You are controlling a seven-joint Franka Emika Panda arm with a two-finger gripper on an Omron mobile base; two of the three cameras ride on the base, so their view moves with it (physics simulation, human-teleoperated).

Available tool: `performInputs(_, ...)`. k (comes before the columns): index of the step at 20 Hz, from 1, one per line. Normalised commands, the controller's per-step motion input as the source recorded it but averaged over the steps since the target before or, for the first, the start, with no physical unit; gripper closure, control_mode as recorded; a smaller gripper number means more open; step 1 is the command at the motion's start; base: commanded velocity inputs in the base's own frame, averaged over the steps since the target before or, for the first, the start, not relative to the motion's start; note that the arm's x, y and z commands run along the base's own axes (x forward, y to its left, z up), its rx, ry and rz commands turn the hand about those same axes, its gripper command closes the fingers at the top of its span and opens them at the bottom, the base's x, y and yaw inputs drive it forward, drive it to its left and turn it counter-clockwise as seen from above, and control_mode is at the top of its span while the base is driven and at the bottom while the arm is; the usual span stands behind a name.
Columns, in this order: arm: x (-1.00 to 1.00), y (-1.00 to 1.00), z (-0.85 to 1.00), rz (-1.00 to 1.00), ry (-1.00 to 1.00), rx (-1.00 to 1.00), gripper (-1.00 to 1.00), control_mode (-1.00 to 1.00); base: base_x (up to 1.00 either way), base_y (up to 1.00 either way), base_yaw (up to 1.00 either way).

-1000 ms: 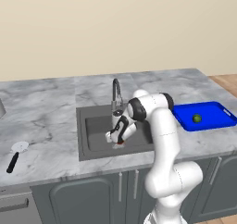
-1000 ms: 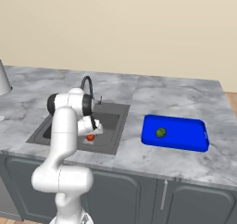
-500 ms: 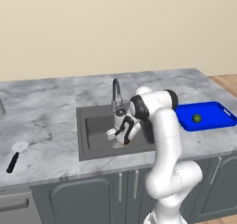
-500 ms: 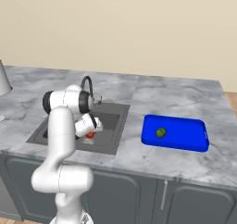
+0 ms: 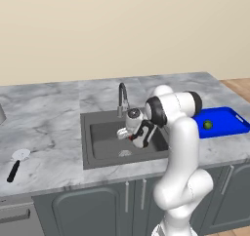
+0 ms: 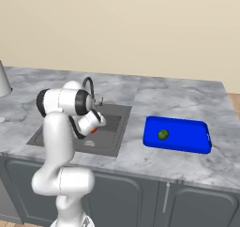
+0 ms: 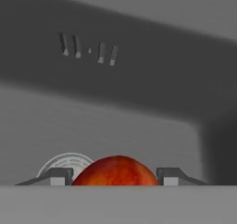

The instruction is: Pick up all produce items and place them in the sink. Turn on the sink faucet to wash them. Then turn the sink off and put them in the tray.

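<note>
A red-orange produce item [image 7: 115, 171] sits between my gripper's [image 7: 114, 176] two fingertips, held just above the floor of the dark grey sink [image 5: 100, 142]; the round drain [image 7: 65, 161] lies below it. In the base views my gripper [image 5: 131, 135] [image 6: 96, 127] hangs inside the sink [image 6: 115, 120], below the grey gooseneck sink faucet [image 5: 122, 96] [image 6: 88, 85], with a spot of red produce [image 6: 94, 129] at its tip. The green produce item [image 5: 208, 125] [image 6: 162, 134] rests in the blue tray [image 5: 229, 120] [image 6: 190, 139] on the counter to the right of the sink.
A black-handled, white-headed utensil [image 5: 17, 162] lies on the marble counter left of the sink. A pale grey object [image 6: 3, 80] stands at the far left of the counter. The faucet's spout arches close above my hand.
My gripper has risen a little inside the sink and shifted slightly right, carrying the red-orange item with it. The green item and tray have not moved.
</note>
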Motion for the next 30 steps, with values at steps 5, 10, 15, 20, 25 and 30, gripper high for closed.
performInputs(5, -0.17, -0.39, 0.69, -0.03, -0.02, 0.0, 1.0, -1.0, 0.0, 0.0, 0.0)
performInputs(10, -0.02, -0.34, 0.97, -0.07, 0.0, 0.0, 1.0, -1.0, 0.0, 0.0, 0.0)
performInputs(15, 0.0, -0.3, 1.0, -0.08, 0.0, 0.0, 1.0, -1.0, 0.0, 0.0, 0.0)
performInputs(20, 0.0, -0.42, 0.82, -0.08, 0.09, 0.0, 1.0, -1.0, 0.0, 0.0, 0.0)
performInputs(25, 0.0, -0.62, 0.61, -0.07, 0.18, 0.0, 1.0, -1.0, 0.0, 0.0, 0.0)
performInputs(30, 0.0, -0.59, 0.66, -0.04, 0.14, 0.0, 1.0, -1.0, 0.0, 0.0, 0.0)
